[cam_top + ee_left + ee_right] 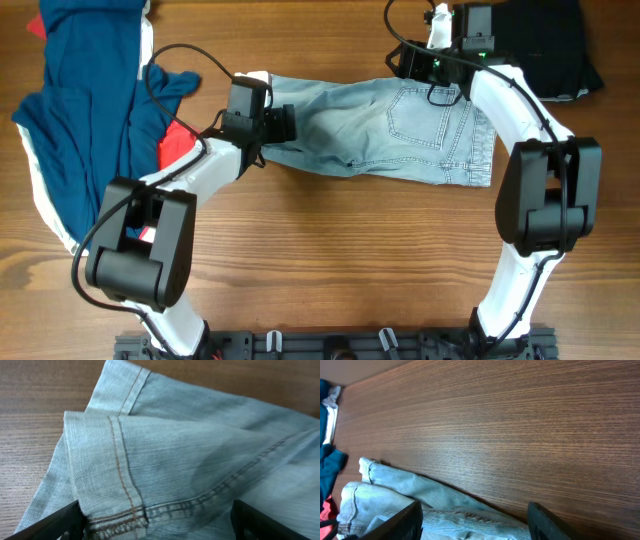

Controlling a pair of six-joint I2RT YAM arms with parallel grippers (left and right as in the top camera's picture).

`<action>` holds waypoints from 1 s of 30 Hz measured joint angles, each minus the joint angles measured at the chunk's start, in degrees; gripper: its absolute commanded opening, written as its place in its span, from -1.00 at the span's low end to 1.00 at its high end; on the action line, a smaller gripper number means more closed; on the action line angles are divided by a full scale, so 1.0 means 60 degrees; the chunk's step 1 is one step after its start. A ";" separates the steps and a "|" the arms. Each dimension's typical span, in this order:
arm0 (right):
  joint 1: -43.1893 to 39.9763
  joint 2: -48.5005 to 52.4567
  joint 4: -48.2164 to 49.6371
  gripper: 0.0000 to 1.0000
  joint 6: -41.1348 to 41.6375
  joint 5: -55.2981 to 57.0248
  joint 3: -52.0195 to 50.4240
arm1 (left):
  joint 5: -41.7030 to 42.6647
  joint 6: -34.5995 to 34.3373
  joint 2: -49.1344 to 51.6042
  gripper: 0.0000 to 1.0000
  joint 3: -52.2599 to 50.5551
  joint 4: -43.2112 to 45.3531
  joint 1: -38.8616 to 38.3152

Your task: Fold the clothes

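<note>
Pale blue denim shorts lie flat across the middle of the table, back pocket up. My left gripper is open at the shorts' left leg hem, its fingers wide on either side of the stitched hem. My right gripper is open over the shorts' top edge; the denim edge lies between its spread fingers. A navy garment with red and white parts lies at the far left. A black garment lies at the top right.
Bare wooden table fills the front half. The arm bases and a black rail stand at the front edge. A black cable loops over the navy garment's edge.
</note>
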 measured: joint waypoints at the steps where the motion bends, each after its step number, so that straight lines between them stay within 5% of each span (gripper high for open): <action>1: 0.0000 0.0000 0.0000 0.34 -0.0007 0.0000 0.0000 | -0.0015 0.0051 0.0044 0.34 0.0000 -0.0058 0.0000; 3: 0.0000 0.0000 -0.0004 0.34 -0.0011 0.0000 0.0000 | -0.0066 0.0073 0.0095 0.09 0.0000 -0.0171 0.0004; 6: 0.0000 0.0000 -0.0004 0.35 -0.0011 -0.0004 0.0000 | -0.0157 0.0106 0.0109 -0.53 0.0000 -0.0164 0.0000; 10: 0.0000 0.0000 -0.0047 0.36 -0.0011 -0.0004 0.0000 | -0.0608 -0.0127 0.0109 -0.92 0.0000 -0.0146 0.0000; 23: 0.0000 0.0000 -0.0211 0.34 -0.0153 -0.0029 0.0000 | -0.1308 -0.1111 0.0109 -0.92 0.0000 0.2597 -0.0044; 24: 0.0000 0.0000 -0.0211 0.34 -0.0153 -0.0029 0.0000 | -0.1373 -0.1224 0.0109 -0.65 0.0000 0.2911 -0.0051; 26: 0.0000 0.0000 -0.0211 0.34 -0.0157 -0.0029 0.0000 | -0.1523 -0.1366 0.0109 0.67 0.0004 0.3370 -0.0073; 27: 0.0000 0.0000 -0.0211 0.34 -0.0157 -0.0029 0.0000 | -0.1621 -0.1439 0.0109 1.00 0.0000 0.3599 -0.0084; 30: 0.0000 0.0000 -0.0211 0.34 -0.0157 -0.0029 0.0000 | -0.1792 -0.1596 0.0109 1.00 0.0007 0.3869 -0.0087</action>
